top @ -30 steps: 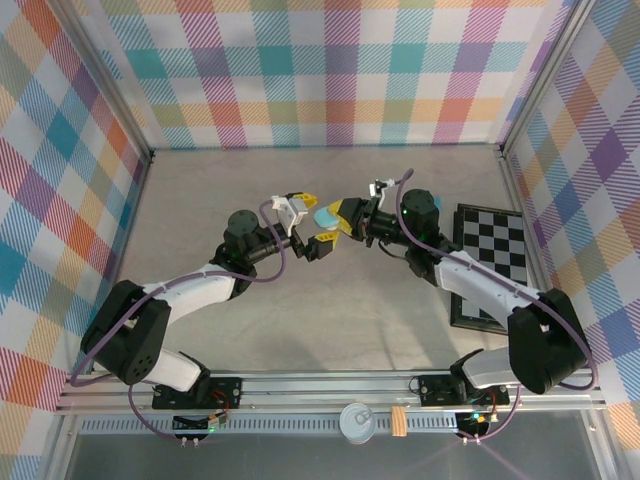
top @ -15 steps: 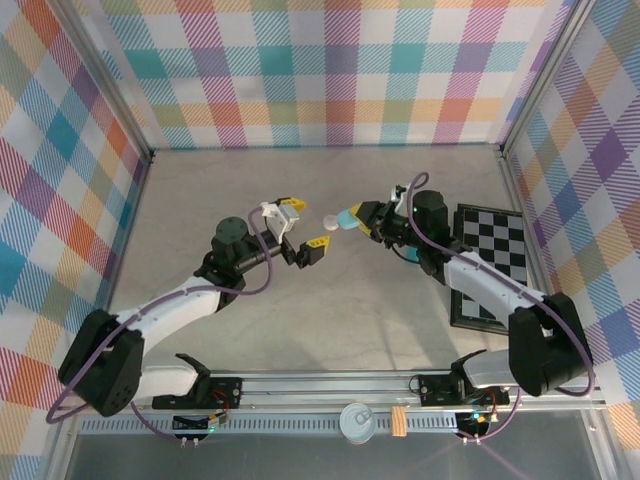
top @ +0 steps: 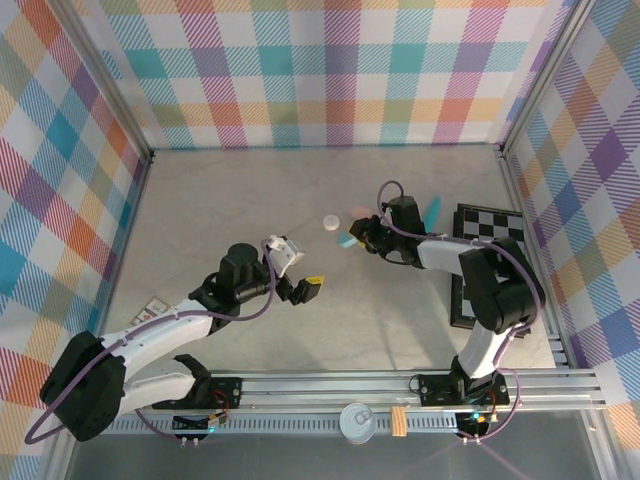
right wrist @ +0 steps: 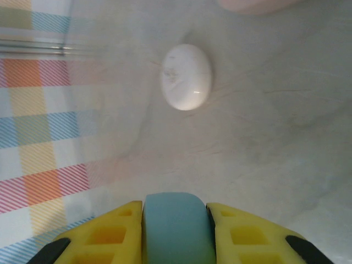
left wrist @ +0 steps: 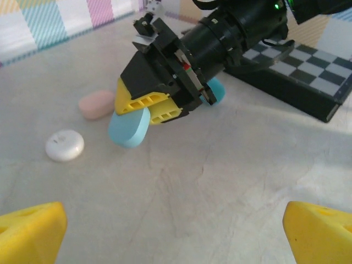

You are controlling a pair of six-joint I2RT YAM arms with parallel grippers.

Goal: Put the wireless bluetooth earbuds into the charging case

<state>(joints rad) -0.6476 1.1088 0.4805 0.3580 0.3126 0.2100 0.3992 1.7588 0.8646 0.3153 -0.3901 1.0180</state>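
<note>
Your right gripper [left wrist: 146, 110] clamps the light-blue pebble-shaped plastic case [left wrist: 129, 127], which pokes out past its fingertips. The white rounded plastic case [right wrist: 186, 77] lies dead ahead on the table [top: 250, 200]. Your left gripper [top: 298, 268] hangs wide open, farther off.

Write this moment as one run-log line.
left end effector: open, empty | right end effector: shut on teal case | white case, pink case: on table

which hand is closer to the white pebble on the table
Right. The right hand, shut on a teal pebble, sits just beside the white pebble; the left hand hangs open farther off, toward the arm bases.
</note>
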